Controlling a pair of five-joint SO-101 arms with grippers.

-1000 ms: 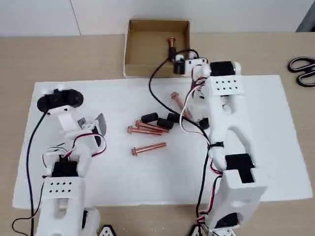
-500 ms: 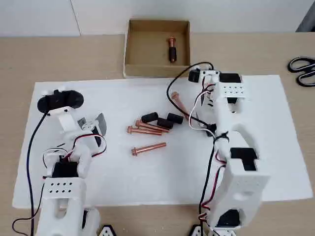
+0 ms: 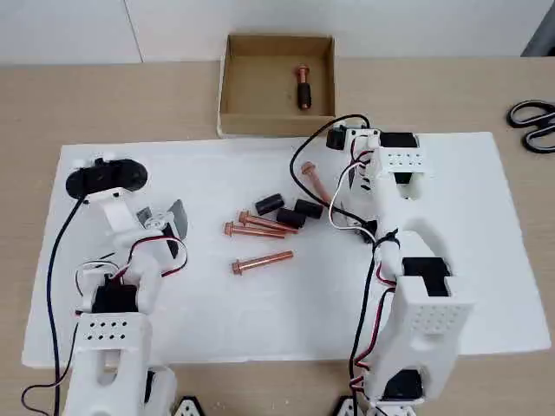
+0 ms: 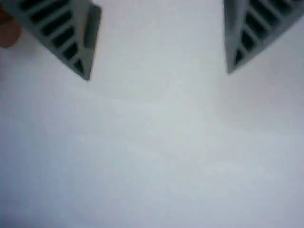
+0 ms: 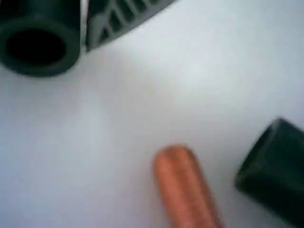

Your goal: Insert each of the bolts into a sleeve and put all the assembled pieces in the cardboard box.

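Held left gripper (image 3: 163,217) wide open over bare sheet (image 3: 260,321) near its left edge; could not tell state of right gripper (image 3: 349,184), beside bolts (image 3: 262,260) and sleeves (image 3: 295,212).

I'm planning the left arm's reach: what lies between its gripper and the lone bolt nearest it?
In the high view the stretch between the left gripper and that bolt is bare white sheet.

wooden table (image 3: 113,95) | white sheet (image 3: 286,321) spread on it (covering most) | pale wall (image 3: 69,26) behind
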